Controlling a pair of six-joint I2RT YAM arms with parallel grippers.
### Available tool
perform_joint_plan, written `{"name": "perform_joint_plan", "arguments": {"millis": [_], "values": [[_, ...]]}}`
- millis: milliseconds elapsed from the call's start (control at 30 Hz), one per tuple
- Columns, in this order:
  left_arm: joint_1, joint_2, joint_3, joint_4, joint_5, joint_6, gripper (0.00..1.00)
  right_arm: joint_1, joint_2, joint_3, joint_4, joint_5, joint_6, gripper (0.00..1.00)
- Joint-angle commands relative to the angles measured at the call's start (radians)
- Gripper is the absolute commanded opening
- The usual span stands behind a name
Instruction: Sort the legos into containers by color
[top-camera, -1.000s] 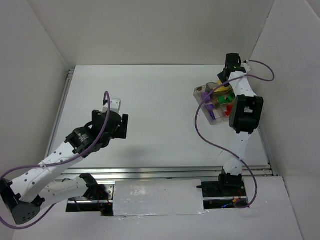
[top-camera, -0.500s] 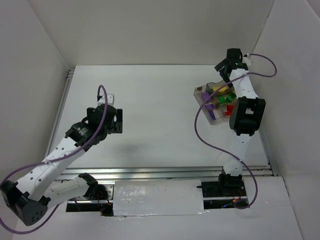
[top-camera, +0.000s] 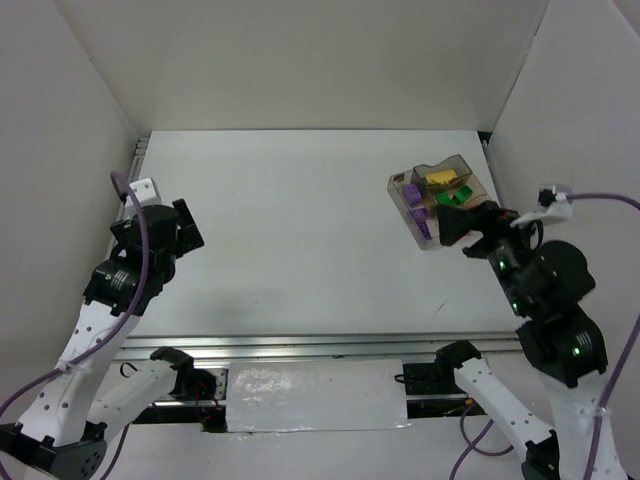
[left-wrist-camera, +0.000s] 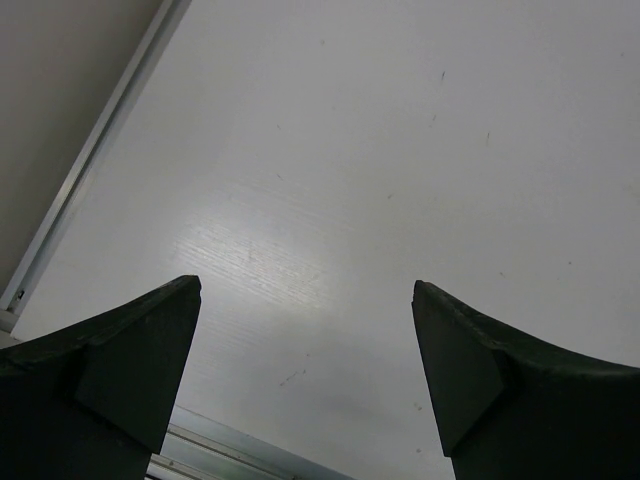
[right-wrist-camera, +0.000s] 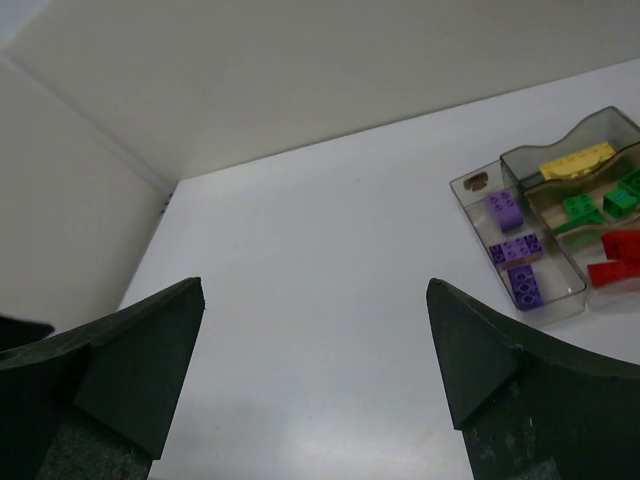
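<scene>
Here, studded plastic legos (right-wrist-camera: 507, 209) sit in the clear, brownish compartmented tray (right-wrist-camera: 520, 165).

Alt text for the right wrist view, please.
The right gripper, dark-fingered, stands open and empty over a white table. At the right edge, a clear brownish compartment tray holds purple plastic bricks in one section, a yellow brick, green bricks and red bricks in others.

The tray (right-wrist-camera: 470, 200), ahead and to the right of the right gripper (right-wrist-camera: 315, 290), is clear with a brownish tint. Inside it lie purple legos (right-wrist-camera: 517, 248), a yellow lego (right-wrist-camera: 577, 158), green legos (right-wrist-camera: 578, 208) and red legos (right-wrist-camera: 620, 243). The right gripper and the left gripper (left-wrist-camera: 305, 285) are matte black, and the table (right-wrist-camera: 330, 330) beneath them is plain white. Purple cables (top-camera: 605, 196) trail along the white arms (top-camera: 100, 320) with their black joints.
</scene>
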Motion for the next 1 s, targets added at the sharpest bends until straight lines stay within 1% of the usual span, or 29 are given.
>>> {"name": "perform_joint_plan", "arguments": {"millis": [0,33,67,133,233,267,367,467,767,967], "values": [[0.004,-0.035,0.049,-0.008,-0.029,-0.018,0.99,0.026,-0.104,-0.06,-0.162,-0.059,-0.036,1.0],[0.004,-0.041,0.053,-0.01,-0.023,-0.023,1.0,0.024,-0.169,-0.043,-0.184,-0.06,-0.035,1.0],[0.004,-0.049,0.056,-0.014,-0.022,-0.031,1.0,0.026,-0.191,-0.034,-0.207,-0.053,-0.038,1.0],[0.002,-0.097,0.041,-0.01,-0.012,-0.034,1.0,0.026,-0.24,0.002,-0.305,-0.02,-0.056,0.99],[0.001,-0.147,-0.002,0.029,-0.014,-0.045,1.0,0.026,-0.27,0.028,-0.353,0.024,-0.067,0.99],[0.001,-0.179,-0.04,0.047,-0.009,-0.041,0.99,0.026,-0.277,0.023,-0.367,0.027,-0.071,1.0],[-0.001,-0.19,-0.059,0.078,0.027,-0.025,1.0,0.026,-0.297,-0.012,-0.373,0.036,-0.07,1.0],[0.001,-0.188,-0.056,0.078,0.028,-0.02,1.0,0.026,-0.304,-0.041,-0.358,0.038,-0.065,1.0],[-0.001,-0.234,-0.074,0.09,0.026,-0.021,1.0,0.026,-0.3,-0.061,-0.324,0.018,-0.065,1.0],[-0.002,-0.242,-0.079,0.095,0.037,-0.014,0.99,0.026,-0.306,-0.086,-0.316,0.032,-0.044,1.0]]}}
